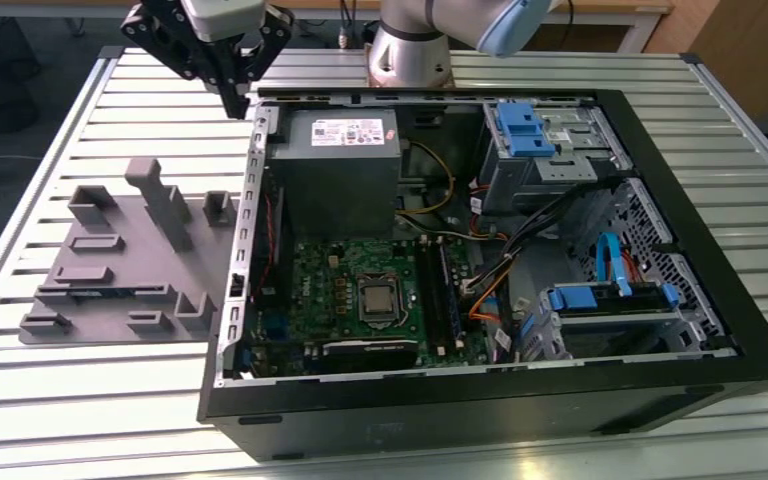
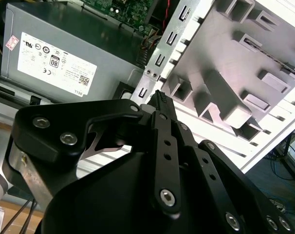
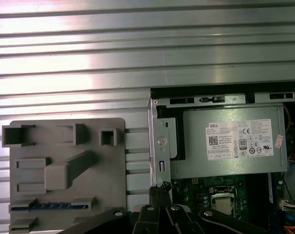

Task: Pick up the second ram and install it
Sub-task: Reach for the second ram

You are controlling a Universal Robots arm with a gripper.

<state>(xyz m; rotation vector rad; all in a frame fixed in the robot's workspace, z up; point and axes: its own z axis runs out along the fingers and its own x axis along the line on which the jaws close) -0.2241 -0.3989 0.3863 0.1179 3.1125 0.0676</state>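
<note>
While the claw [image 1: 235, 100] hangs closed and empty by the case [image 1: 491, 410], ram [image 3: 50, 205] sits in tray [image 3: 108, 185]. Grip mid-length, square

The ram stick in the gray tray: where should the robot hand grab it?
I'd grip the ram stick by its long top edge, mid-length, pinching its flat faces. Come straight down: it stands on edge in a slot of the gray tray, so only that edge shows.

The gray tray [image 3: 108, 170], the second ram [image 3: 50, 206] in one slot, lies on the slatted table [image 3: 138, 48] beside the computer case [image 3: 159, 141].
</note>
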